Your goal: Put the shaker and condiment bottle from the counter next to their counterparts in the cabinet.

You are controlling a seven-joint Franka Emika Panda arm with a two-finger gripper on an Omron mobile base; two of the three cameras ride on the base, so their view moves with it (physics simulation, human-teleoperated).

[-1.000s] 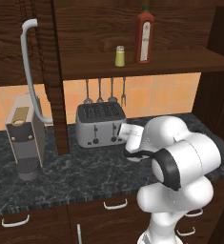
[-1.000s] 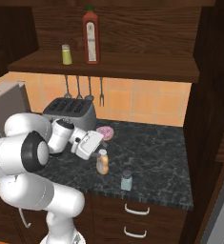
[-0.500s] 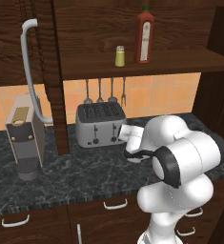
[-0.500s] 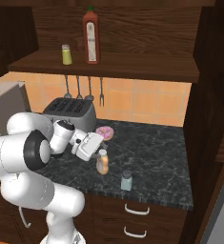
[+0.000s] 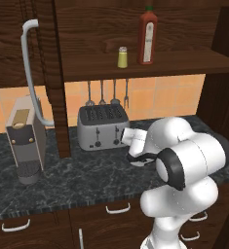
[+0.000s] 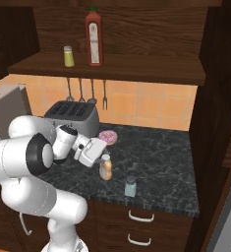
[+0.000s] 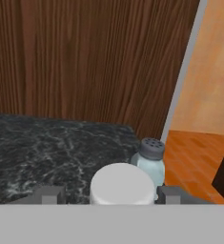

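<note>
Gripper point(image 6: 100, 156): low over the counter, jaws apart, one dark fingertip point(image 7: 47, 195) on each side of the bottle cap in the hand view; contact with the bottle cannot be told

Condiment bottle point(image 6: 105, 167): orange-amber body, pale round cap point(image 7: 121, 185); upright on the counter just in front of the hand, cap between the spread fingers. Judged light, rigid and smooth-sided, likely to slip or tip if pinched at the cap; better taken around the body below the cap, kept upright

Shaker point(image 6: 130, 187): pale blue-grey, grey perforated top; upright on the counter near the front edge, right of the bottle and apart from it; in the hand view it stands just beyond the cap. Judged small, light, easily knocked over by a careless sweep

Counter point(image 6: 156, 157): dark speckled stone

Counterparts: yellow-green shaker point(image 6: 68, 56) and tall red sauce bottle point(image 6: 93, 37), side by side on the shelf point(image 6: 151, 74) of the cabinet, well above the hand; bare shelf lies to their right

Surroundings: pink-frosted doughnut point(image 6: 107, 138) just behind the hand; silver toaster point(image 5: 102, 127) to its left; hanging utensils point(image 6: 86, 91) under the shelf; coffee machine point(image 5: 26, 138) far left; cabinet door with curved grey handle point(image 5: 30, 68) standing open at left

Obstructions, judged: the shelf edge overhead must be cleared on any lift; the shaker sits close to the bottle's right
</note>
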